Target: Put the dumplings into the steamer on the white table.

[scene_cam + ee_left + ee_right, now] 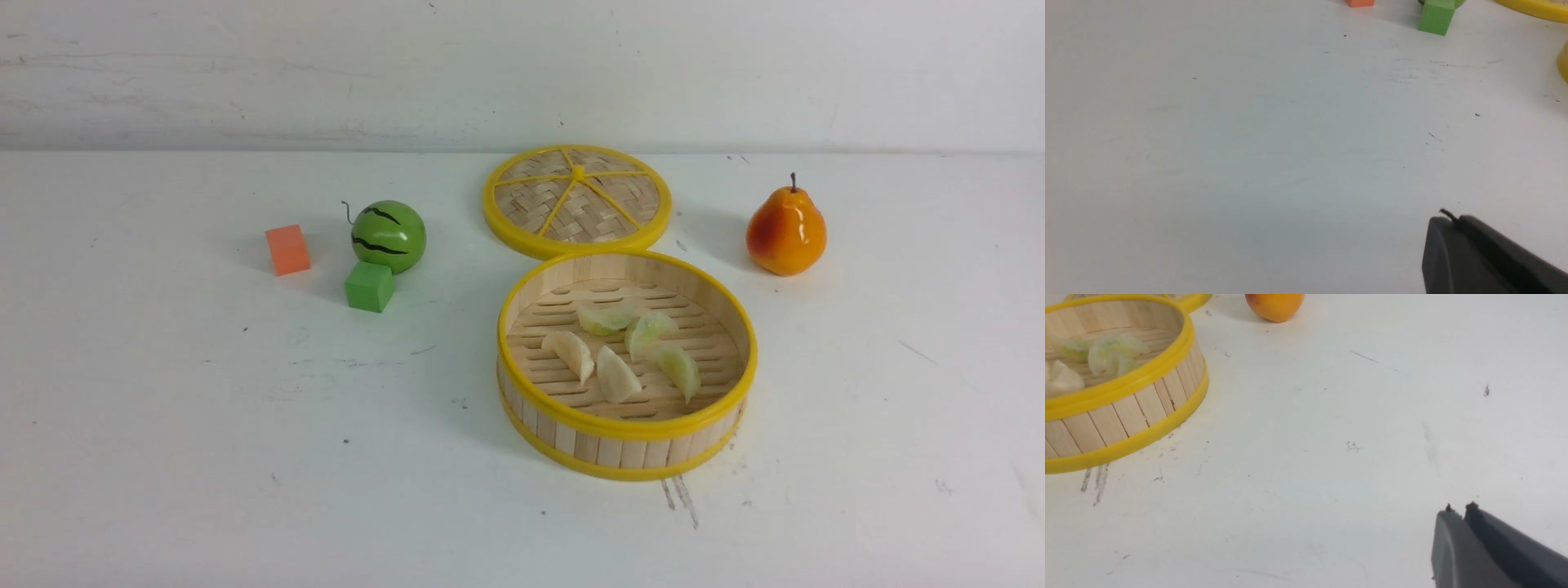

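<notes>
Working from the left of the front view, we see an orange cube [287, 249] on the white desk [204, 425], then a small striped watermelon [389, 235] with a green cube [370, 286] just in front of it, touching or nearly so. Farther right the woven, yellow-rimmed lid [576, 199] lies flat, its near edge meeting the far rim of the steamer [625, 453]. All five dumplings [616, 374] lie on the steamer's slatted floor, clustered near its middle: two cream ones toward the front left, three greenish ones behind and to the right. At far right an orange pear [785, 231] stands upright, well apart from the steamer. Neither arm shows in the front view. In the wrist views, our left gripper [1447, 216] hangs over bare desk with its jaws pressed together, and our right gripper [1459, 508] hangs over the desk beside the steamer, jaws also together, holding nothing.
</notes>
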You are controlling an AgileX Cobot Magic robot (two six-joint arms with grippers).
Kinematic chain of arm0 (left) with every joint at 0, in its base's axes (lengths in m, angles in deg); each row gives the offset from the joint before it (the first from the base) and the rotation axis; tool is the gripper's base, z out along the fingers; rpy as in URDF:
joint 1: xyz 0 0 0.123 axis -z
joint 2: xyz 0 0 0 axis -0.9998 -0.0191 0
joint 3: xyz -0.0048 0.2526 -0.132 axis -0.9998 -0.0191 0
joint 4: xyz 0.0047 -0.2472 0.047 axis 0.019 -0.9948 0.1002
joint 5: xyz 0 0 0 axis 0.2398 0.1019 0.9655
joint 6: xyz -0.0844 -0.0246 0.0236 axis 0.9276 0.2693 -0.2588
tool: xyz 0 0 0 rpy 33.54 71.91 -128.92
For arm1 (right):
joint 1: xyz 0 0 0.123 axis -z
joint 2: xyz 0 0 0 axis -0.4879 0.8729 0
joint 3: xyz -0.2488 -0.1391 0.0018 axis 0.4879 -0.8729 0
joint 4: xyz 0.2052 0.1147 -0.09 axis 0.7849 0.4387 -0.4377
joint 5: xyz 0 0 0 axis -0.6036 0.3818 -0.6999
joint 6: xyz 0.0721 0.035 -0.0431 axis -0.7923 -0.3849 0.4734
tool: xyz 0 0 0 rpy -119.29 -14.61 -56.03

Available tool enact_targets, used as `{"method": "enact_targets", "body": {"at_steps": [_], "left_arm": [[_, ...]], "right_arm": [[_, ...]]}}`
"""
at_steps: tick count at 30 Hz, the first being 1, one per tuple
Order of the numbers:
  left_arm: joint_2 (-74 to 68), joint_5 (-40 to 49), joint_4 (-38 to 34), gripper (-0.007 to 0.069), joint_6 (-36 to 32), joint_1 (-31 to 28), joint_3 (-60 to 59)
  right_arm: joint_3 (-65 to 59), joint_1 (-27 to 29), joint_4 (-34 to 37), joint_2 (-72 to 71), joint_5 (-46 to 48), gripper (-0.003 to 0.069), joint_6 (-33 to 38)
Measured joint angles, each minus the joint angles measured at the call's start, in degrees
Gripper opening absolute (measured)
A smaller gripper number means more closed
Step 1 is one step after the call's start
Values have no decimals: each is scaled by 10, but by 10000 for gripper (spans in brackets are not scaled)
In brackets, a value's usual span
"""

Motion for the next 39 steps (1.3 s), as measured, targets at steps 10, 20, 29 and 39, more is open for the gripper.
{"method": "enact_targets", "body": {"at_steps": [10,20,29,39], "left_arm": [[0,0,0,-14,-1,0,0],[0,4,0,-14,-1,0,0],[0,4,0,-11,-1,0,0],[0,4,0,-8,-1,0,0]], "right_arm": [[0,0,0,0,0,45,0],[0,0,0,0,0,53,-1],[0,0,0,0,0,65,-1],[0,0,0,0,0,83,-1]]}}
